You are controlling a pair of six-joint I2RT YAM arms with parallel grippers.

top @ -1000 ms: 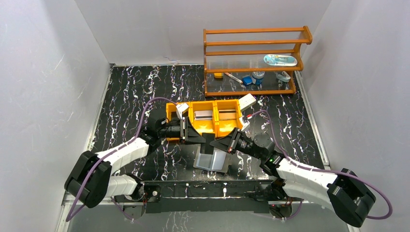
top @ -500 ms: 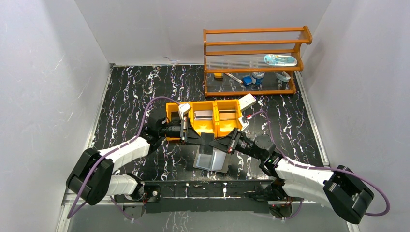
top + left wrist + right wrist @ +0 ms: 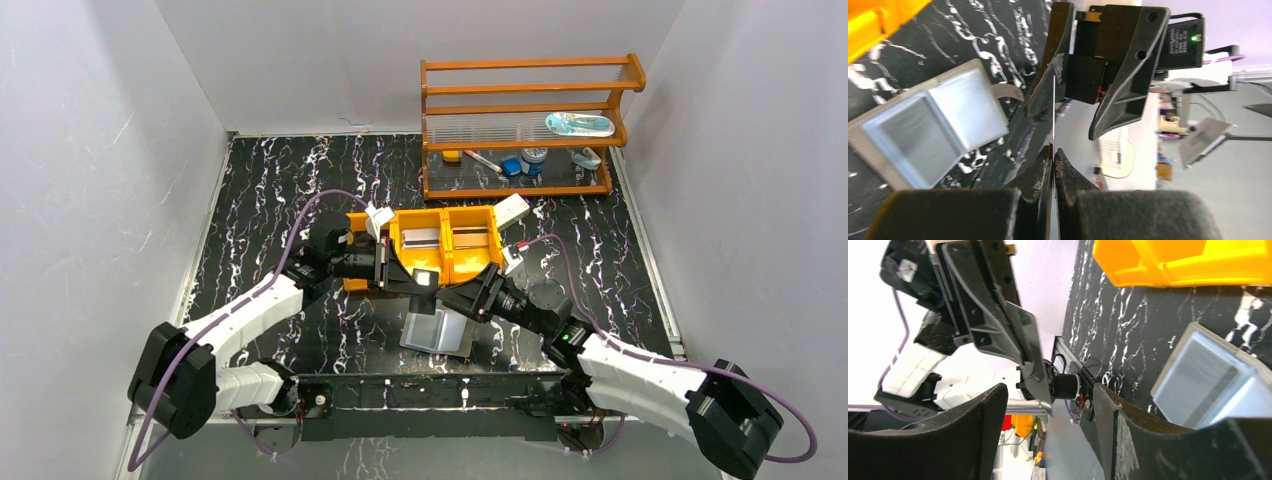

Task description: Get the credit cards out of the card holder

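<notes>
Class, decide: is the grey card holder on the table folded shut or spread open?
Spread open: the card holder lies flat, both pale inner faces showing.

The top camera looks down from above the near edge, taking in the whole tabletop (image 3: 270, 200). The 2 wrist cameras sit close, facing each other near its middle; both show the card (image 3: 425, 278) and the wallet (image 3: 437, 332).

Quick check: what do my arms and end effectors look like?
The left arm and right arm have white shells, black joints and a looping purple cable each. The left end effector and right end effector are black with two angular wedge fingers; a green light glows on the right wrist.
</notes>
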